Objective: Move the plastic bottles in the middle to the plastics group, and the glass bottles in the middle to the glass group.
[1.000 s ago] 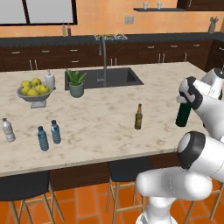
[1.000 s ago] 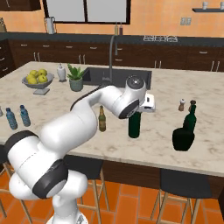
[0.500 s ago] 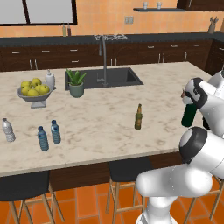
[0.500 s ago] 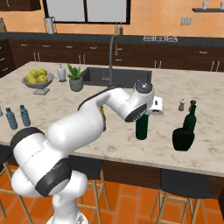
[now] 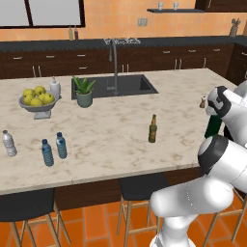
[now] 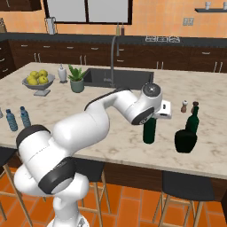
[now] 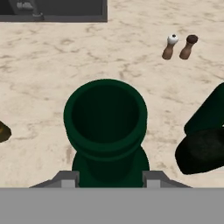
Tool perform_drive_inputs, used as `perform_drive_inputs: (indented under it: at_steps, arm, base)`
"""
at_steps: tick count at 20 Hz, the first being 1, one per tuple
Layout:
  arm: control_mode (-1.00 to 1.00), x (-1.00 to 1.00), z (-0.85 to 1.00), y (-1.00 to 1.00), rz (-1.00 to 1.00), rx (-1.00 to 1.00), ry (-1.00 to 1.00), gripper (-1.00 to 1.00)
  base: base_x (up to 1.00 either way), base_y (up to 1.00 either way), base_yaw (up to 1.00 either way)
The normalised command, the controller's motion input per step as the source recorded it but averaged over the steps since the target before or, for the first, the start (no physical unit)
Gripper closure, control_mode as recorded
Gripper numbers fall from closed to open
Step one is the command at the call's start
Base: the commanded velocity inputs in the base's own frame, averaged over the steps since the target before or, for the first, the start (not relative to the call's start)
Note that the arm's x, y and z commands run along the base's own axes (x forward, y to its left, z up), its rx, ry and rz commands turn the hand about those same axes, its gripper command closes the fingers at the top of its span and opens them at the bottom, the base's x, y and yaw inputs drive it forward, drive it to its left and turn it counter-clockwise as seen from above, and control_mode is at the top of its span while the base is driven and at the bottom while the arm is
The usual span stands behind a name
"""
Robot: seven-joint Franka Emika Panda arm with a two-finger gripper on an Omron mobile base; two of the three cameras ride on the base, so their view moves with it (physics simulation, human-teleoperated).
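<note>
The step in hand looks like delivering the tall green wine bottle [image 6: 149, 130] to the glass group: in the right base view it stands right of centre, near the squat green bottle [image 6: 185, 140] and the tall-necked bottle [image 6: 193, 118] at the right. In the hand view its open mouth sits at centre, between the finger tips of the tool [image 7: 108, 178], which appears closed on its neck. The next move, I judge, is to set it down upright beside the group and release. The arm arcs from lower left to the bottle, hand pointing down. The brown bottle [image 5: 152, 129] waits mid-surface [image 5: 111, 120]; the small blue bottles [image 5: 54, 148] stand at the left.
</note>
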Motion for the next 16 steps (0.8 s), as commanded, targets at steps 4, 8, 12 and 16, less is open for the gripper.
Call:
perform_drive_inputs:
  at_steps: [4,8,12,16]
  arm:
    - [-1.0,0.0,0.0,-0.3,-0.09,0.0,0.0,1.0]
    - [-1.0,0.0,-0.03,-0.13,-0.08,0.0,0.0,1.0]
    - [-1.0,0.0,-0.23,-0.09,-0.06,0.0,0.0,1.0]
    - [-1.0,0.0,-0.37,-0.02,-0.05,0.0,0.0,1.0]
  base:
    - [0.0,0.0,0.0]
    - [0.0,0.0,0.0]
    - [0.0,0.0,0.0]
    - [0.0,0.0,0.0]
